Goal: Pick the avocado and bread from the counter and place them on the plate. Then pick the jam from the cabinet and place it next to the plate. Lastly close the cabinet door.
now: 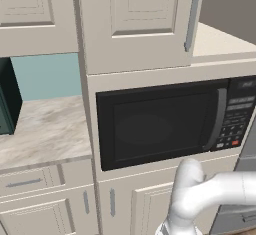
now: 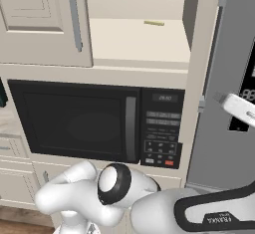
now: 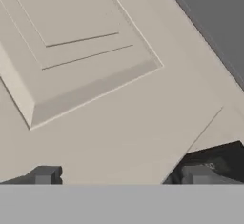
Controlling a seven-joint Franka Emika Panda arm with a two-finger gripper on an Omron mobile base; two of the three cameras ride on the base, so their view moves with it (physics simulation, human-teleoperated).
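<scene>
The cabinet [image 2: 139, 41] stands open above the microwave, showing its pale shelf [image 1: 220, 41]. Its left cabinet door [image 1: 135, 19] is shut, with the slim metal bar handle [image 1: 192, 14] along its edge; the door [image 2: 40, 19] and handle [image 2: 74, 14] are seen again in the right base view. The beige counter [image 1: 40, 129] lies at the left. My gripper [image 3: 119, 176] is open, fingertips [image 3: 45, 175] wide apart with nothing between them, close to a cream raised-panel face [image 3: 81, 42]. The avocado, bread, plate and jam are out of view.
A black microwave [image 1: 165, 124] sits under the cabinet, with cream drawers and doors [image 1: 45, 199] below. A grey fridge [image 2: 234, 78] stands at the right. A dark green block [image 1: 7, 99] rests on the counter's far left. A small yellowish strip [image 2: 154, 23] lies on the shelf.
</scene>
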